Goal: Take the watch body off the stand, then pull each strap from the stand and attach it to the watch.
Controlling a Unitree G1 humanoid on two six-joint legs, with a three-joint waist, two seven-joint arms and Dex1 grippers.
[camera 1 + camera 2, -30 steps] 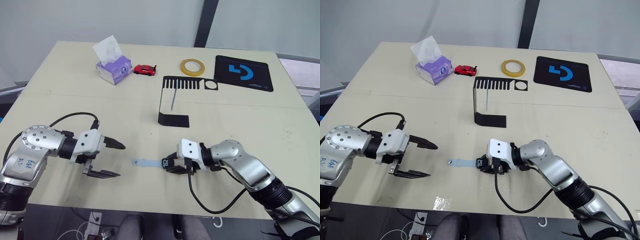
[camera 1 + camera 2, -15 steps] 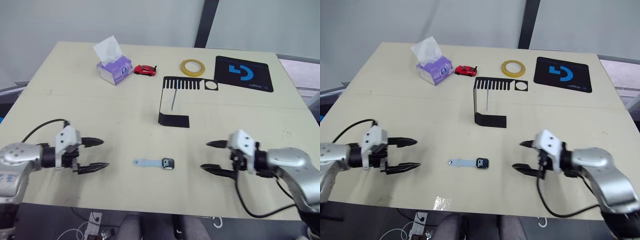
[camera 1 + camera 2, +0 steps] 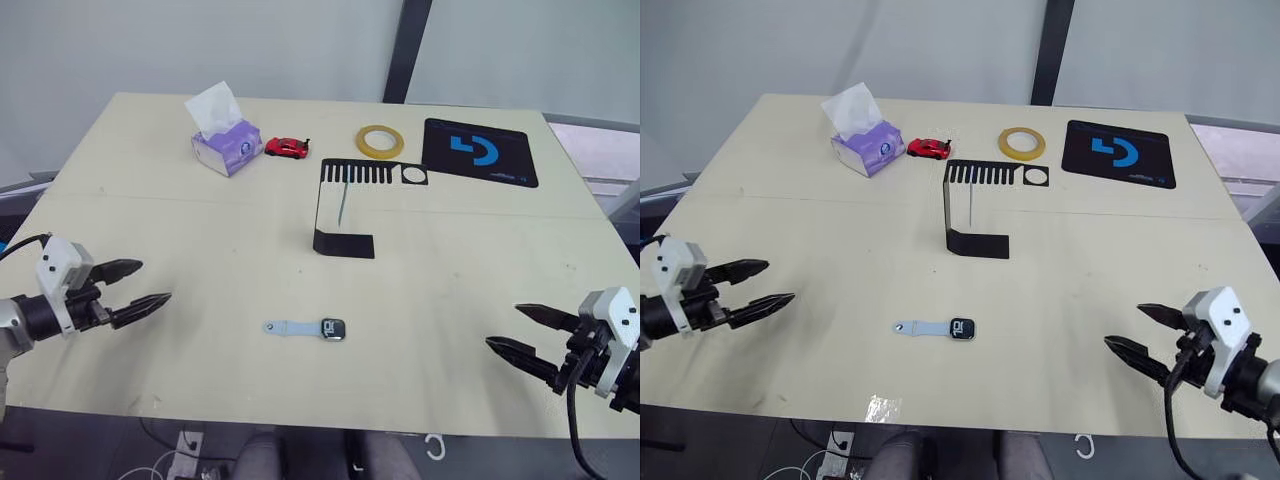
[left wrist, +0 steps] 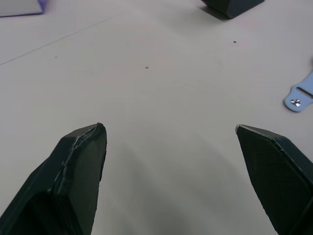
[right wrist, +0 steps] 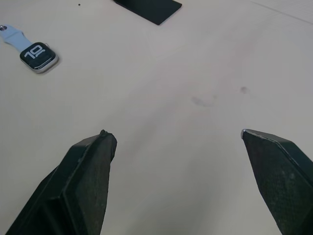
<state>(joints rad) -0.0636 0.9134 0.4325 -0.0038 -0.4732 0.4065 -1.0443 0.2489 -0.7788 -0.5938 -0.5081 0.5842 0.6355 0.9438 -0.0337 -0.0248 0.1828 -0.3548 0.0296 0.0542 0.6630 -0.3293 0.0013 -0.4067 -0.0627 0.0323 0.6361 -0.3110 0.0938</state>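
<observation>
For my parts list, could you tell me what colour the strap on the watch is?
Pale grey-blue strap; clearest in the wrist views.

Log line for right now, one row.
watch body: on table, one strap attached | stand: second strap hanging | left gripper: open, empty | right gripper: open, empty

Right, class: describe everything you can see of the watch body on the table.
The watch body is a small rounded-square case with a silver-grey rim and a dark screen showing white digits. It lies flat, screen up, on the beige table, in front of the black stand. One pale grey-blue strap is joined to its side and stretches toward the robot's left. Neither gripper touches it.
</observation>
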